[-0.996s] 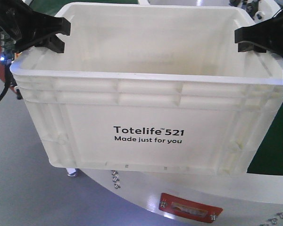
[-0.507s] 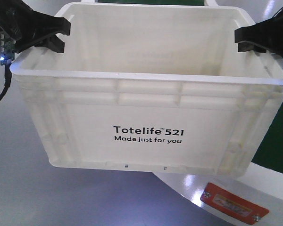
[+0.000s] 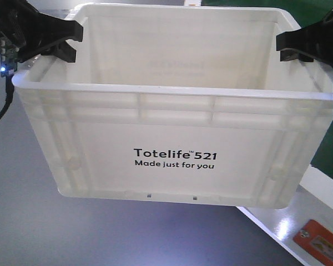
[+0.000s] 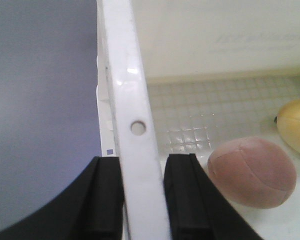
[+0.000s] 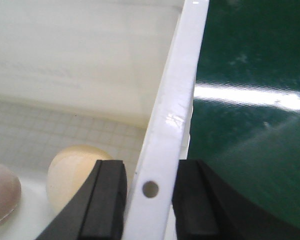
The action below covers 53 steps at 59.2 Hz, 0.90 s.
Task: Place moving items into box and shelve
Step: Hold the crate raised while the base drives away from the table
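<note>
On my screens the white Totelife tote [image 3: 175,138] hangs clear of the grey floor [image 3: 22,221], its printed side facing the front camera. On its gridded bottom lie a pinkish-brown lump [image 4: 252,172] and a pale yellow lump [image 4: 295,125], near each other. I see the left gripper [image 4: 142,195] clenched on the rim of the tote's left end wall and the right gripper [image 5: 150,200] clenched likewise on the right end wall, one black finger inside and one outside, with a glossy green surface [image 5: 250,60] beyond the right rim.
</note>
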### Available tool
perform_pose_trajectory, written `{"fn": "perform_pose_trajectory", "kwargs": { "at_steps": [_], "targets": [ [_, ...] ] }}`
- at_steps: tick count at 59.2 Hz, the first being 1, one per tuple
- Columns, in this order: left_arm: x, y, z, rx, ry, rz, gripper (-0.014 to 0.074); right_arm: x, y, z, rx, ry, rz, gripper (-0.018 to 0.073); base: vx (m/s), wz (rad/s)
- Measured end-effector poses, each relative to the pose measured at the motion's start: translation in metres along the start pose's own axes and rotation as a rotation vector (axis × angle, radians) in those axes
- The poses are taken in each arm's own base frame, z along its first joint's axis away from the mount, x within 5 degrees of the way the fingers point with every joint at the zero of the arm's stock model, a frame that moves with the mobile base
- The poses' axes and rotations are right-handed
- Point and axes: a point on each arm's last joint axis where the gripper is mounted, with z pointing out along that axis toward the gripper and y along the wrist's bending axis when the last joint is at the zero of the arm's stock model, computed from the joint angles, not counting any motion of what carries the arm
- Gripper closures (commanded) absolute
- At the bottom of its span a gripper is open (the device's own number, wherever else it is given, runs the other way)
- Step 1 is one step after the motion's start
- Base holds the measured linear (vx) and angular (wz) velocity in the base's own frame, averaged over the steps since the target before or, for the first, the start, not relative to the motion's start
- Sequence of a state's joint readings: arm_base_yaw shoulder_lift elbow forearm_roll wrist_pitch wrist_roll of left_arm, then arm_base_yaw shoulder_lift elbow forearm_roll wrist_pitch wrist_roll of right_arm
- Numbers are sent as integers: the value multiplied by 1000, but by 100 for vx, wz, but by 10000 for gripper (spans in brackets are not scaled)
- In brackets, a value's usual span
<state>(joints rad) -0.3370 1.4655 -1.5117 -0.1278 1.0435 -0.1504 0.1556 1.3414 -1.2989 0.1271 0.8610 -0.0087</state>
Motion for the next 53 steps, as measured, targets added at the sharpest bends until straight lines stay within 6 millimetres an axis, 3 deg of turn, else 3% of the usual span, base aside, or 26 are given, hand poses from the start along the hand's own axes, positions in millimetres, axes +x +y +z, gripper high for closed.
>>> {"fn": "perform_pose_trajectory", "kwargs": {
  "at_steps": [53],
  "targets": [
    [0,0,0,0,0,0,602,0,0,0,-2,0,2,565,-11,69]
  ]
}}
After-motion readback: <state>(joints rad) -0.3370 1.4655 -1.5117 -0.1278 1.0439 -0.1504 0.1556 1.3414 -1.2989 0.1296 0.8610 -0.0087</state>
